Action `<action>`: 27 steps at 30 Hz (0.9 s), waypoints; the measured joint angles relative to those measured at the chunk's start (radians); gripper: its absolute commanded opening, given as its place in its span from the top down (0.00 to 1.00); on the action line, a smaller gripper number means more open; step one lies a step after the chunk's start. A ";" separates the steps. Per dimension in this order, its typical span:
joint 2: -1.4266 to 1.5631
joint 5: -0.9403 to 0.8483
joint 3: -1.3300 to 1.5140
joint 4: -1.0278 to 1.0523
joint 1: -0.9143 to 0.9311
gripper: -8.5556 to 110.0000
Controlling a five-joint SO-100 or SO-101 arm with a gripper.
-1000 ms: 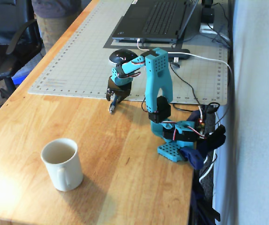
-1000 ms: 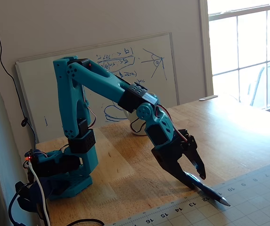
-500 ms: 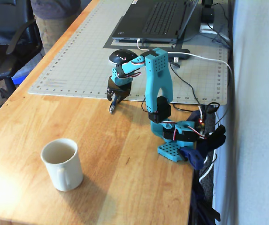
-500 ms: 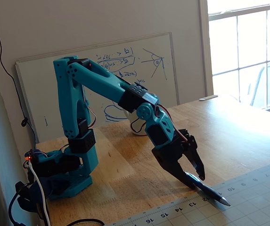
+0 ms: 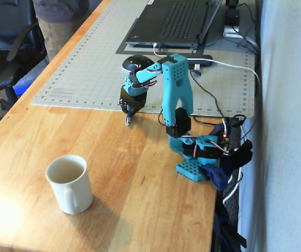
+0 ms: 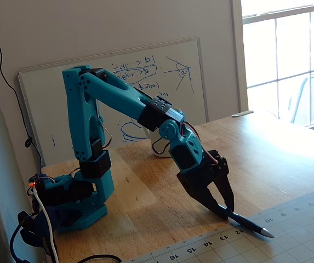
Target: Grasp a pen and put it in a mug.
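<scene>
The dark pen (image 6: 251,224) lies low across the edge of the cutting mat, silvery tip pointing right. My gripper (image 6: 226,211) points down, its black fingers closed together on the pen's back end. In the other fixed view the gripper (image 5: 127,113) sits at the mat's near edge and only a short bit of the pen (image 5: 127,121) shows under it. The cream-white mug (image 5: 69,184) stands upright and empty on the bare wood, well in front and to the left of the gripper, handle toward the camera. A white shape behind the forearm (image 6: 155,149) may be the mug, mostly hidden.
A grey cutting mat (image 5: 87,63) covers the far table, with a black mouse (image 5: 137,63) and a laptop (image 5: 176,21) on it. Cables run by the arm's base (image 5: 197,168) at the right edge. A whiteboard (image 6: 118,93) leans on the wall.
</scene>
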 measured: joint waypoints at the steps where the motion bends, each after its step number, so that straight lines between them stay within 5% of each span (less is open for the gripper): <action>1: 0.008 0.000 0.000 0.000 -0.015 0.92; 14: 0.264 0.063 0.003 0.011 -0.127 0.92; 27: 0.563 0.900 0.003 0.012 -0.394 0.92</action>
